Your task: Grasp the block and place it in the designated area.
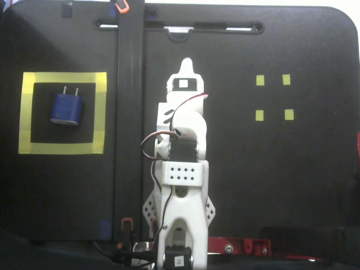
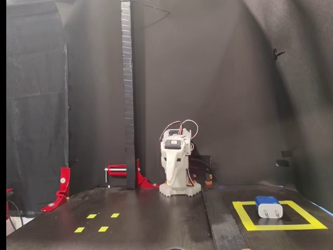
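- Fixed view from above shows the white arm folded along the middle of the desk (image 1: 281, 185), its hand (image 1: 187, 63) pointing to the top of the picture; the fingers lie together in one narrow tip and hold nothing.
- From the front fixed view the hand (image 2: 172, 176) hangs tip-down in front of the arm's base, low over the desk (image 2: 145, 219), again with no gap visible between the fingers.
- Red and white wires (image 1: 160, 135) loop out of the arm's middle section.
- A dark upright post (image 2: 127, 94) stands just beside the arm, to the left in the front fixed view.
- The block (image 1: 67, 107) lies well apart from the hand, at the left in the view from above, with its two prongs toward the top of the picture.
- It sits wholly inside the designated area (image 1: 62, 148), on the black interior, touching none of the yellow tape.
- At the front camera, the block (image 2: 268, 206) and the designated area (image 2: 276, 227) appear at lower right.
- Four small yellow markers (image 1: 273, 97) form a square on the opposite side of the arm.
- Red clamps (image 2: 120, 172) sit at the desk's far edge in the front view.
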You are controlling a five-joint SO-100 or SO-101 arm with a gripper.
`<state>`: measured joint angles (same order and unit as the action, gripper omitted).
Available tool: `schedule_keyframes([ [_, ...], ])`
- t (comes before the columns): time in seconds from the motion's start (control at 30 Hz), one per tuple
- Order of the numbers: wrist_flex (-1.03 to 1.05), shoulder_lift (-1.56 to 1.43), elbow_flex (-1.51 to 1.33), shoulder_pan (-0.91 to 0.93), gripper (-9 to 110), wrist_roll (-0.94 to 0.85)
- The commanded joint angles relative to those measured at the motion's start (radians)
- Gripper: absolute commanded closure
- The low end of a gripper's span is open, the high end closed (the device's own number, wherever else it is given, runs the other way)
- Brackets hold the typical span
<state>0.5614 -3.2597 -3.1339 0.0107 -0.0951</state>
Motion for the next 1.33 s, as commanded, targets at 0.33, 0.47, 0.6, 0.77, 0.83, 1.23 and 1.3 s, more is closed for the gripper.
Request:
schedule_keyframes([
  [0.33, 0.178, -0.051, -0.005, -0.005, 101, -0.025],
  [0.47, 0.202, -0.051, -0.006, -0.002, 101, -0.041],
  [0.6, 0.202, -0.051, -0.006, -0.003, 101, -0.041],
  [0.77, 0.204, -0.051, -0.006, -0.003, 101, -0.041],
  [0.83, 0.204, -0.051, -0.006, -0.003, 101, -0.041],
  [1.23, 0.206, -0.051, -0.006, 0.008, 101, 0.009],
  [1.3, 0.206, -0.051, -0.006, 0.008, 101, 0.014],
])
